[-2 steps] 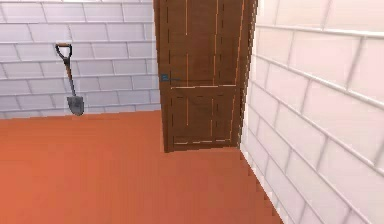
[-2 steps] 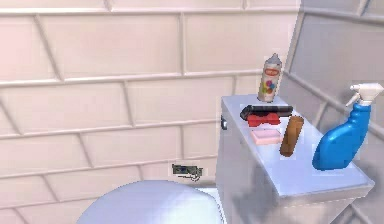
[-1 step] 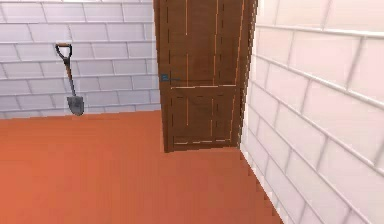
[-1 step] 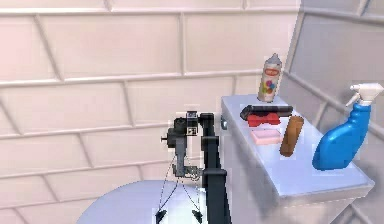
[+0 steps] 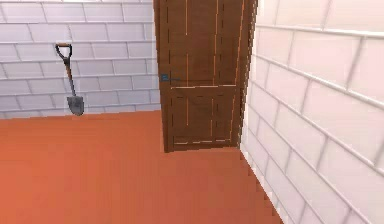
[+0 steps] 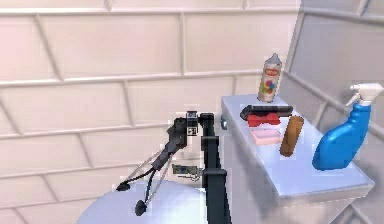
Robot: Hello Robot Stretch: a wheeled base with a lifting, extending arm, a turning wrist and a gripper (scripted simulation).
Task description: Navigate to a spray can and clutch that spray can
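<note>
The spray can (image 6: 270,77), pale with a coloured label, stands upright at the far end of a pale blue tank top (image 6: 300,170) in the arm side view's right. My arm's dark bar rises from the bottom edge. The gripper (image 6: 130,197) lies left of it, with thin fingers (image 6: 150,172) slanting down to the left. It is well to the left of the can and lower in the picture. Only bare wall and a pale rounded lid (image 6: 110,208) lie behind its far end, so it holds nothing.
On the tank top, nearer than the can, lie a dark cylinder, a red item, a pink bar, a brown cylinder (image 6: 292,135) and a blue trigger bottle (image 6: 343,135). Ahead stand a brown door (image 5: 205,70), a shovel (image 5: 72,80) against the brick wall, and open orange floor (image 5: 120,170).
</note>
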